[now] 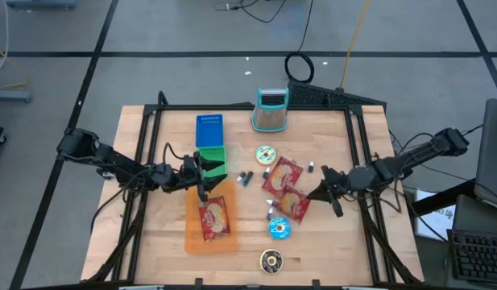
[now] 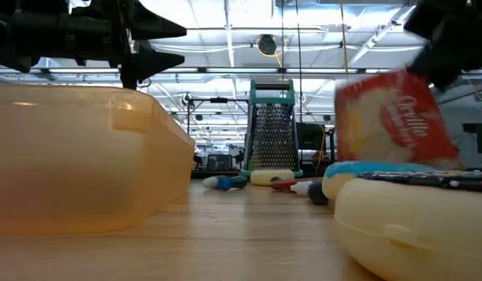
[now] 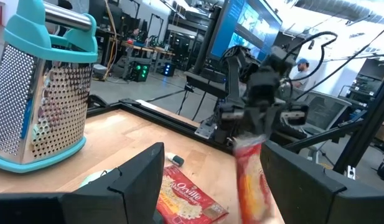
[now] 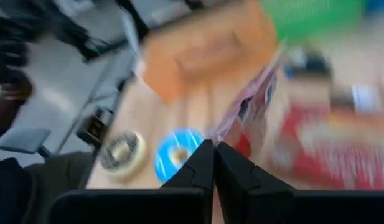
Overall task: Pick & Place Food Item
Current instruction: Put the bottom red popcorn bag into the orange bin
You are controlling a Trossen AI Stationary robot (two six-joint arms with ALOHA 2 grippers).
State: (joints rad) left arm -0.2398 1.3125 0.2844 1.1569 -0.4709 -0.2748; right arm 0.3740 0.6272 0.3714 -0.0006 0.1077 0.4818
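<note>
- A pale wooden table (image 1: 151, 242) framed by black rails stands on a grey tiled floor; behind it the low view looks into a workshop with ceiling lights.
- The red printed popcorn packet (image 1: 295, 205) is pinched at one edge by the right gripper (image 1: 315, 193), whose fingers are closed on it; in the low view the packet (image 2: 390, 117) hangs upright, clear of the table.
- It sits right of the table's middle, above a second red packet (image 1: 282, 175) lying flat on the wood.
- Just beside it toward the near edge lies a blue-iced toy donut; a dark-iced toy donut (image 1: 271, 260) lies at the near edge itself.
- A translucent orange plastic tray (image 1: 193, 234) lies near the near-left corner with another red packet (image 1: 215, 218) inside it; bare wood separates the tray from the held packet.
- The left gripper (image 1: 201, 173) hovers over the tray's far end with its fingers spread and nothing between them.
- A green box (image 1: 212, 155) and blue ridged block (image 1: 209, 130) lie behind the tray.
- A teal-handled metal box grater (image 1: 270, 110) stands at the far edge.
</note>
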